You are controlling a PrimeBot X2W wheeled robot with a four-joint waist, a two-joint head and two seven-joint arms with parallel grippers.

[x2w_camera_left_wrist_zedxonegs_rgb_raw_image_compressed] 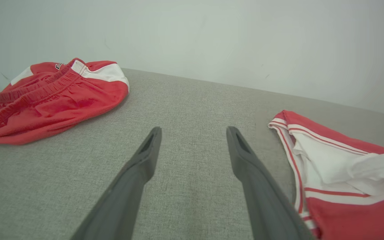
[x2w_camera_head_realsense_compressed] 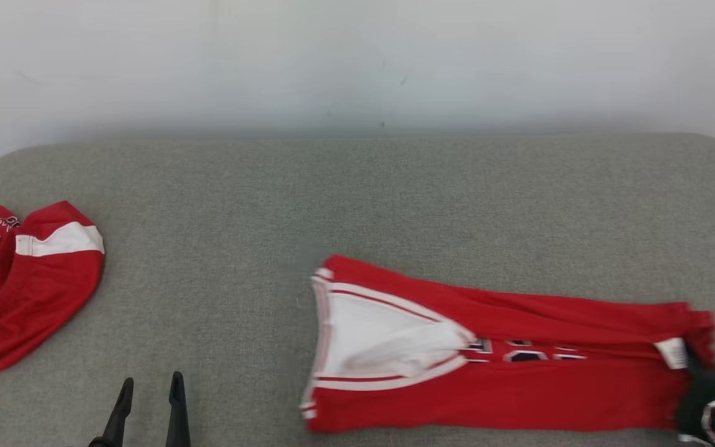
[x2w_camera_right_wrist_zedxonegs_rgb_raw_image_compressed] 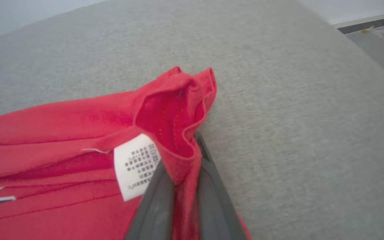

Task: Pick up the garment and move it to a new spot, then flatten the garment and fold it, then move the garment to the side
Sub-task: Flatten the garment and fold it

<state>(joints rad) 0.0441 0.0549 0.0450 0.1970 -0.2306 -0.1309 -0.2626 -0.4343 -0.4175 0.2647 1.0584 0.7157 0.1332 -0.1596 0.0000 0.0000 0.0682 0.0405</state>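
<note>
Red cloth garment [x2w_camera_head_realsense_compressed: 519, 397], matt grey woven cushion [x2w_camera_head_realsense_compressed: 357, 198]

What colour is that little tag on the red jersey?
The small fabric tag is white with tiny dark print, clearest in the right wrist view.

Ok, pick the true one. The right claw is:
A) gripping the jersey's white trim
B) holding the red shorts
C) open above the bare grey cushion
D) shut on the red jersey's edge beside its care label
D: in the right wrist view the right claw pinches a raised fold of the red jersey right beside the white care label.
</note>
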